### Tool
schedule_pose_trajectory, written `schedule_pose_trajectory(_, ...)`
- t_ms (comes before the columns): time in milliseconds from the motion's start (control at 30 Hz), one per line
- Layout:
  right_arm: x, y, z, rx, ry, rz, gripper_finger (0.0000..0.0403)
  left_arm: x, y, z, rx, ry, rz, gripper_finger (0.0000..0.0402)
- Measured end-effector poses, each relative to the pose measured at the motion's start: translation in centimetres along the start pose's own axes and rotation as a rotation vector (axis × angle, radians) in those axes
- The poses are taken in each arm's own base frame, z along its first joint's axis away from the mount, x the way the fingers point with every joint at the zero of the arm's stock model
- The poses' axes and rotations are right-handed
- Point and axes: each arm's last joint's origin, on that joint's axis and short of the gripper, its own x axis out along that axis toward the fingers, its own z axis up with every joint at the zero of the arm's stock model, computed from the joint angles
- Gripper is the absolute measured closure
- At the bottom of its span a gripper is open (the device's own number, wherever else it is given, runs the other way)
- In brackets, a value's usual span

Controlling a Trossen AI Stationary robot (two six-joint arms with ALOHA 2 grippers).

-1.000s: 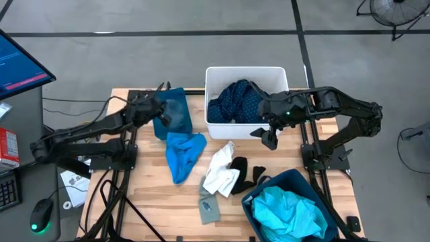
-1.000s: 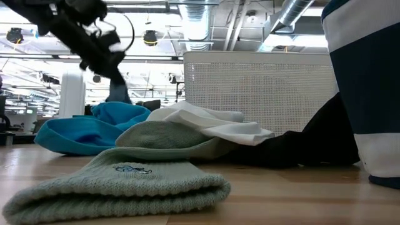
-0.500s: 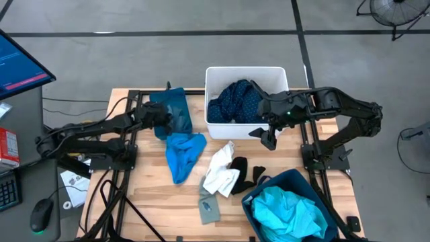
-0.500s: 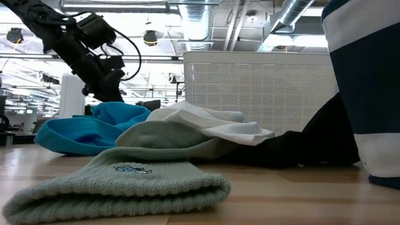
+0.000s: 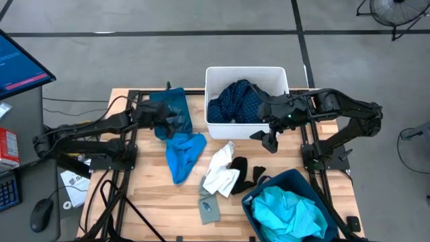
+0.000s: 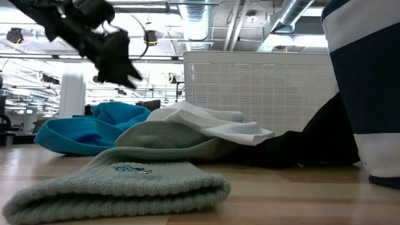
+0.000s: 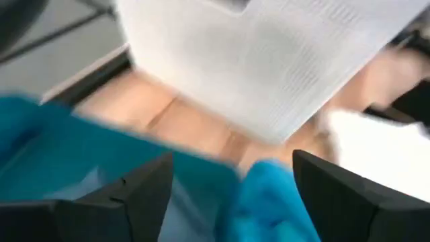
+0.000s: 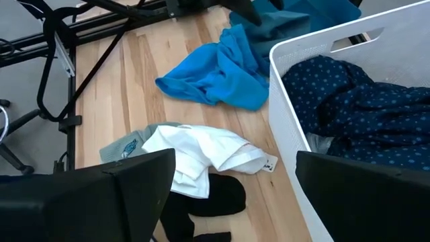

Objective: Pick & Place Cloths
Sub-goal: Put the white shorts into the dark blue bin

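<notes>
High view: left gripper (image 5: pixel 180 124) open above bright blue cloth (image 5: pixel 183 153), right gripper (image 5: pixel 268 138) open beside tub (image 5: pixel 246 72).

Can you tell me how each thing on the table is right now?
left gripper: open, empty, above the teal cloth
right gripper: open, empty
bright blue cloth: crumpled on table
white tub: holds navy dotted cloth
white cloth: crumpled
navy bin: holds turquoise cloth

Your wooden counter (image 5: pixel 148 195) carries a white tub (image 5: pixel 245 75) at its far edge and a dark teal cloth (image 5: pixel 171 111) toward the far left corner. A bright blue cloth (image 5: pixel 183 153), white cloth (image 5: pixel 220 169), black pieces (image 5: pixel 246 173) and grey cloth (image 5: pixel 209 208) lie mid-counter; a fabric bin (image 5: pixel 272 183) fills the near right corner.
</notes>
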Motion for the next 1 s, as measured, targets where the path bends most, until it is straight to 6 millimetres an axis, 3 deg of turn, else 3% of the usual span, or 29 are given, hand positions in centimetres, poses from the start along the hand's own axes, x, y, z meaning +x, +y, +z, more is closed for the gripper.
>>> schedule_pose_trajectory(233,0.0,0.0,0.0,-0.001,0.002,0.000,0.0101,-2.0,-5.2,2.3,0.135,-0.085,-0.224,0.0110)
schedule_pose_trajectory(533,0.0,0.0,-0.2,-0.007,0.015,-0.005,0.0101,-3.8,-11.2,0.1,0.230,-0.082,-0.281,0.0116)
schedule_pose_trajectory(733,0.0,0.0,-0.2,-0.007,0.016,-0.005,0.0101,-2.4,-14.0,-2.1,0.261,-0.050,-0.215,0.0116)
schedule_pose_trajectory(1000,0.0,-0.1,-0.4,-0.011,0.041,-0.013,0.0101,1.7,-17.2,-4.2,0.246,-0.075,-0.225,0.0116)
